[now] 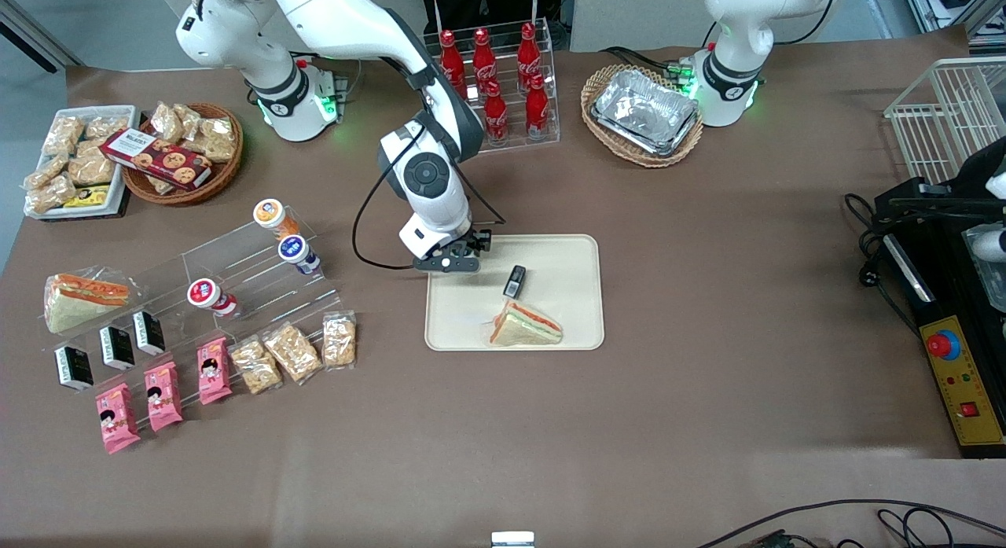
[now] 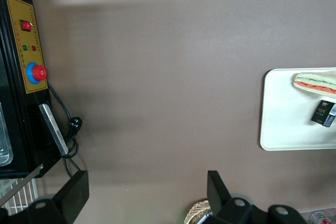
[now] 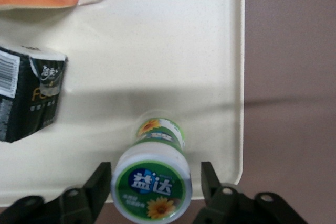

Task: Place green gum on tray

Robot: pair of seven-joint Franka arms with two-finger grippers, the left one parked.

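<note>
The green gum [image 3: 152, 187] stands upright on the cream-beige tray [image 3: 184, 51], close to one rounded corner; its white-rimmed green lid shows a yellow flower. My right gripper [image 3: 156, 170] is open and straddles the jar, with one finger nearly at the lid and a clear gap at the other. In the front view the gripper [image 1: 456, 261] hangs over the corner of the tray [image 1: 566, 265] nearest the working arm's end and farthest from the camera, and it hides the jar there.
A wrapped sandwich [image 1: 525, 328] and a small black pack [image 1: 514, 281] lie on the tray. An acrylic rack with an orange-lidded jar [image 1: 269, 214], a blue-lidded jar [image 1: 292, 249] and a red-lidded jar [image 1: 204, 293] stands toward the working arm's end. Cola bottles [image 1: 495, 68] stand farther back.
</note>
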